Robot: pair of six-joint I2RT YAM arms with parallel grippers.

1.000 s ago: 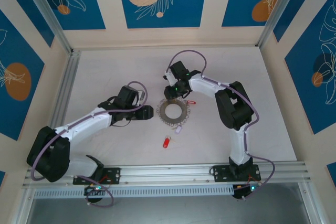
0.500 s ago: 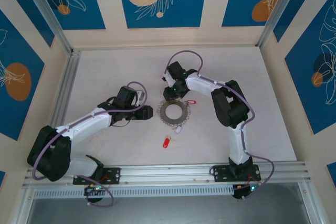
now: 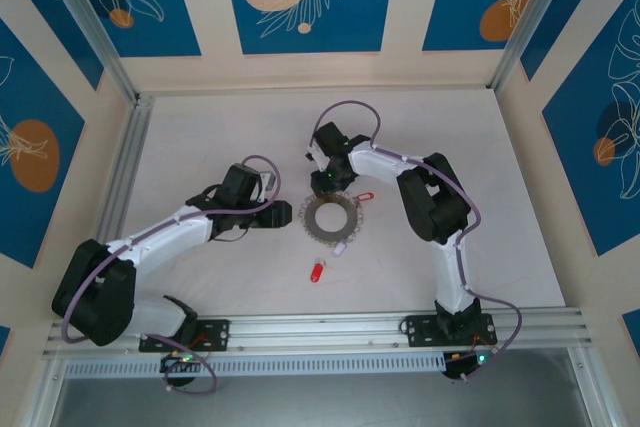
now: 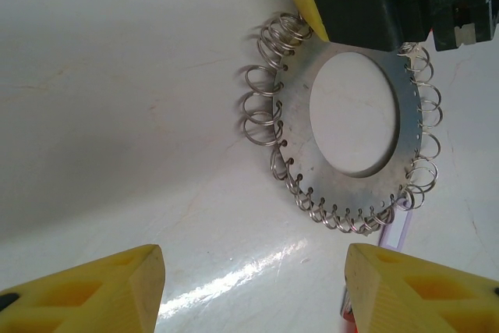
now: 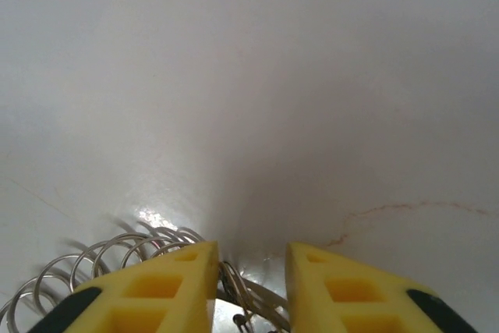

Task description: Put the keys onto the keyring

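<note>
The keyring (image 3: pixel 329 219), a flat metal ring edged all round with small wire loops, lies flat on the white tabletop (image 3: pixel 200 137) between the two pincers. The left pincer (image 4: pixel 253 271) is spread wide, its yellow fingers (image 4: pixel 86 290) well apart and holding nothing; the keyring lies straight ahead of it, near but not touching. The right pincer (image 5: pixel 251 286) stands at the back rim of the keyring with its yellow fingers (image 5: pixel 160 294) drawn narrow, the ring's edge and a wire loop in the gap between them; whether the pads actually press on the metal cannot be told. A white tag (image 3: pixel 340 245) hangs off the keyring's rim on the side away from the right pincer. The red key (image 3: pixel 317 272) lies loose on the tabletop beyond that tag, apart from the keyring and from both pincers. A small red item (image 3: pixel 362 196), too small to make out, lies just beside the right pincer.
</note>
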